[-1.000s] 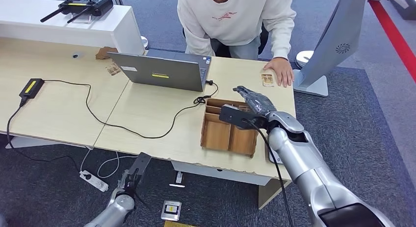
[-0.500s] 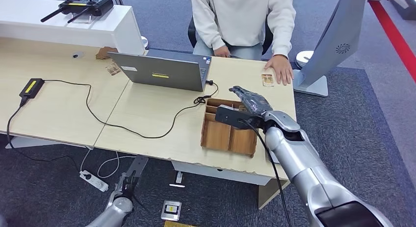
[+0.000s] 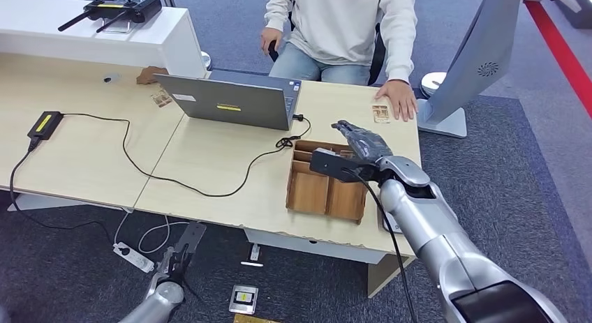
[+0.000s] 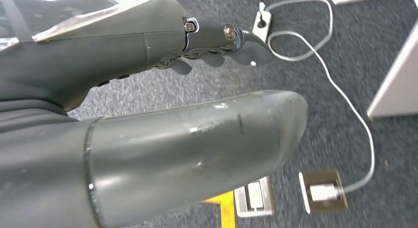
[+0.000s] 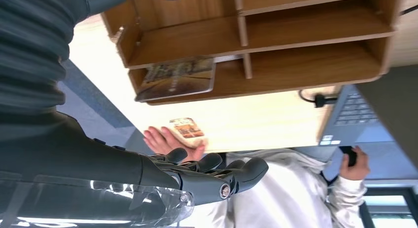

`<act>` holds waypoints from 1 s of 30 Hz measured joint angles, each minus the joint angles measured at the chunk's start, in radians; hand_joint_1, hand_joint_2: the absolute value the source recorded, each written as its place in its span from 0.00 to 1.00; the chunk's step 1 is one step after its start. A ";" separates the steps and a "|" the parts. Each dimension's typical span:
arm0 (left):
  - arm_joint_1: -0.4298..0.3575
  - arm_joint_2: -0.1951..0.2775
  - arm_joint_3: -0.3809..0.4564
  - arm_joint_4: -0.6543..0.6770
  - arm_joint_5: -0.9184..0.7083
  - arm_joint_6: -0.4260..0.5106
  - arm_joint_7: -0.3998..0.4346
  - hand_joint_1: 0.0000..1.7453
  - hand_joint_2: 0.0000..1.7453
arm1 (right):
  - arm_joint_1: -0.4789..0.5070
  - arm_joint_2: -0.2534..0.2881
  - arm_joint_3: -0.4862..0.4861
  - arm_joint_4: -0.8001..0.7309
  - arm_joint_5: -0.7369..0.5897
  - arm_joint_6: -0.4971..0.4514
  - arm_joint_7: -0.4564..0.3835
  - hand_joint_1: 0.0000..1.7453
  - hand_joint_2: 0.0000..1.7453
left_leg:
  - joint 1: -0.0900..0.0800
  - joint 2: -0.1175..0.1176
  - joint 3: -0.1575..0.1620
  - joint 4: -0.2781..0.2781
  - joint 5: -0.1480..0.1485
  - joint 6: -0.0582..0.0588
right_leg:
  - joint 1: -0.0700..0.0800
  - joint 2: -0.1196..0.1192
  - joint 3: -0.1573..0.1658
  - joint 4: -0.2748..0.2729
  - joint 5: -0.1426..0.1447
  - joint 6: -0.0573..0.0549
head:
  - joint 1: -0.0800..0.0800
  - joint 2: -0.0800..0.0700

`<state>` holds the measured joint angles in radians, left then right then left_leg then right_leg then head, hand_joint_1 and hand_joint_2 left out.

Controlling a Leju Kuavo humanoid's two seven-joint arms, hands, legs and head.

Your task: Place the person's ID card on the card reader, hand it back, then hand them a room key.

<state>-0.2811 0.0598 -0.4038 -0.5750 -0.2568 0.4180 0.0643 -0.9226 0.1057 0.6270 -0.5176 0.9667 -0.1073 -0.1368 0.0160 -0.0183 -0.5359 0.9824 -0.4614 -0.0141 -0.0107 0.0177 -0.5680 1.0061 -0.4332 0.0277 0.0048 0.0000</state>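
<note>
Right hand: empty, fingers extended and slightly apart, hovering over the wooden tray near the desk's far right corner.
ID card: flat on the desk at that far edge, just beside the person's hand.
Left hand: hangs below the desk's near edge, empty, fingers apart.
You reach past the tray, come down flat, and pinch the card's free edge, away from the person's fingers.

Right arm raised and extended, left arm hanging low.
The dark many-fingered right hand reaches forward empty, fingers extended; the grey left hand points downward, fingers loosely apart.
</note>
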 joint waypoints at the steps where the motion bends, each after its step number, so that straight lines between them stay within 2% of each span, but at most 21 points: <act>1: -0.001 -0.003 -0.002 0.000 -0.003 -0.001 0.000 0.00 0.00 | 0.001 -0.004 0.000 0.002 0.000 -0.002 0.002 0.00 1.00 | 0.000 0.000 0.000 0.000 0.000 0.000 | 0.000 0.000 0.000 0.000 0.000 0.000 | 0.000 0.000; 18: -0.020 -0.020 -0.007 0.003 -0.022 -0.015 -0.009 0.00 0.00 | 0.016 -0.045 0.000 0.016 0.000 -0.009 0.022 0.00 1.00 | 0.000 0.000 0.000 0.000 0.000 0.000 | -0.001 0.001 0.000 0.000 0.000 0.000 | 0.000 0.000; 30: -0.032 -0.026 -0.007 0.013 -0.028 -0.015 -0.023 0.00 0.00 | 0.017 -0.046 0.000 0.016 0.008 -0.019 0.005 0.00 1.00 | 0.000 0.000 0.000 0.000 0.000 0.000 | -0.001 0.001 0.000 0.000 0.000 0.000 | 0.000 0.000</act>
<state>-0.3128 0.0337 -0.4112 -0.5616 -0.2844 0.4028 0.0414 -0.9061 0.0596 0.6271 -0.5013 0.9743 -0.1259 -0.1320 0.0155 -0.0181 -0.5357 0.9825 -0.4615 -0.0140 -0.0117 0.0187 -0.5681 1.0060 -0.4330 0.0279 0.0046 0.0000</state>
